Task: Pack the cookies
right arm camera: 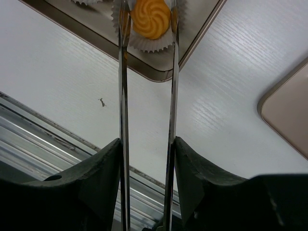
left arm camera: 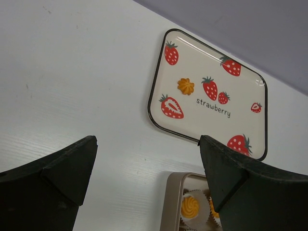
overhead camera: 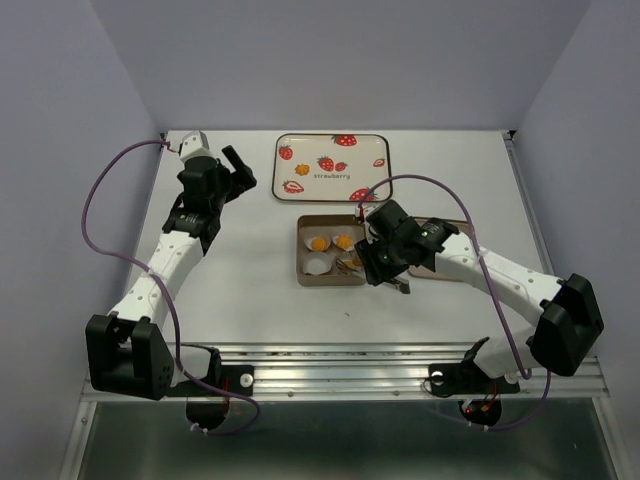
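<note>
Two orange-yellow cookies point(overhead camera: 318, 242) sit in white paper cups in the back row of the tan tin box point(overhead camera: 300, 250). A third cookie point(right arm camera: 151, 18) sits in a cup at the box's front right, between the tips of metal tongs point(right arm camera: 124, 96). My right gripper point(overhead camera: 385, 262) is partly open around the tongs, as the right wrist view point(right arm camera: 147, 144) shows. A fourth cookie point(left arm camera: 186, 86) lies on the strawberry tray point(overhead camera: 365, 180). My left gripper point(overhead camera: 240, 165) is open and empty, left of the tray, above the table point(left arm camera: 148, 144).
An empty white paper cup point(overhead camera: 318, 265) is in the box's front left. The box's tan lid point(overhead camera: 440, 262) lies right of the box, under my right arm. A small crumb point(right arm camera: 102, 101) lies on the white table. A metal rail point(overhead camera: 340, 365) runs along the near edge.
</note>
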{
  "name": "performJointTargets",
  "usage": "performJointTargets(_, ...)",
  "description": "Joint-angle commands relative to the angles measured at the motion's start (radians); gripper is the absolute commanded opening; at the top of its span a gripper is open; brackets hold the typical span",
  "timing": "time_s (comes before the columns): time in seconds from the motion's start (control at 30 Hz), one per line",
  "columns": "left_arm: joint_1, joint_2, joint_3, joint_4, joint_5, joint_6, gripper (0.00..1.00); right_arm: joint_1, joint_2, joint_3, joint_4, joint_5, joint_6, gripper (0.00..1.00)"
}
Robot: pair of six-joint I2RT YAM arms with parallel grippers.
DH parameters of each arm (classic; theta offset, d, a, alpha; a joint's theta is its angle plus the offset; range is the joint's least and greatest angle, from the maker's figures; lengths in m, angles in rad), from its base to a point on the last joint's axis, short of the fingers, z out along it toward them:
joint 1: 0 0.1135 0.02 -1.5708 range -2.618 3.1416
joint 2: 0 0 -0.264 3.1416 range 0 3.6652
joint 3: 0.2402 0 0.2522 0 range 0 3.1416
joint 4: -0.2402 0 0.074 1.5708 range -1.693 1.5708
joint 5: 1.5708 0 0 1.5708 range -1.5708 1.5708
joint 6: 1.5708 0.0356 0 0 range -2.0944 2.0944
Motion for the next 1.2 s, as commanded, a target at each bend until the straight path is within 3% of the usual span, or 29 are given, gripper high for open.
performJointTargets(0.0,-0.005,-0.009,0.015,0.020,-0.010,0.024,0.99,0.007,-0.008,0.032,0.048,0.017,-0.010,0.51)
performJointTargets(0.43,-0.007,-0.010,0.015,0.023,0.003,0.021,0.99,0.007,-0.057,0.096,0.016,0.045,-0.025,0.52)
performJointTargets(0.77,-0.008,-0.024,0.013,0.024,0.012,0.018,0.99,0.007,-0.106,0.245,-0.005,0.057,-0.087,0.52)
performJointTargets(0.9,-0.007,-0.032,0.015,0.026,0.005,0.015,0.99,0.007,-0.024,0.317,0.153,0.176,-0.093,0.54)
performJointTargets(1.03,-0.007,-0.043,0.016,0.018,-0.029,0.015,0.99,-0.065,0.146,0.404,0.264,0.170,-0.159,0.53)
performJointTargets(1.17,-0.007,-0.055,0.012,0.010,-0.041,-0.005,0.99,-0.120,0.367,0.616,0.276,0.109,-0.245,0.54)
